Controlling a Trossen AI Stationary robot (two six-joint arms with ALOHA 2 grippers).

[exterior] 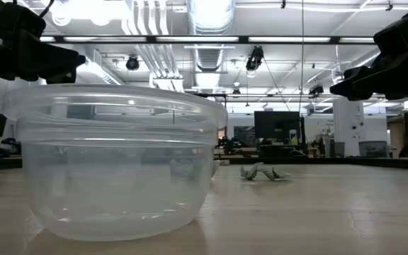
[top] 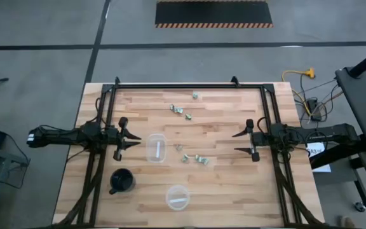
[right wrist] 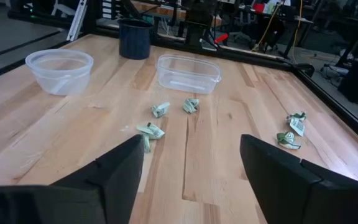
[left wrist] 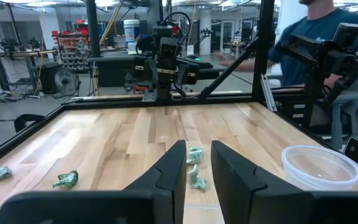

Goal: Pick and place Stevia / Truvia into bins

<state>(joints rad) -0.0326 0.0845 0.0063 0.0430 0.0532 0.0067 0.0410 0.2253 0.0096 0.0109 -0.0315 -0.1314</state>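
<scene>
A butcher-block table (top: pixel 234 184) of pale, striped wood strips is seen from above, framed by black rails. The left gripper (top: pixel 134 139) is held over the table's left side, its dark tapered fingers only narrowly parted, as the left wrist view confirms. The right gripper (top: pixel 237 142) is held over the right side with its fingers spread wide.

Just beside the left gripper's tips stands the squarish bin (top: pixel 156 147), a clear plastic container with rounded corners; a pale strip, possibly a packet, is seen inside it, though this cannot be told for certain. The round bin (top: pixel 177 197), a clear cup-like tub with a rolled rim, sits near the front edge and holds a similar pale strip. A black mug (top: pixel 121 181) with a handle stands to its left.

The sweetener packets are crumpled, pale green and white paper scraps lying loose on the wood. One cluster (top: pixel 194 158) is found between the two grippers, just right of the squarish bin. A second cluster (top: pixel 180 112) lies farther back, and a single packet (top: pixel 196 96) rests near the rear rail.
</scene>
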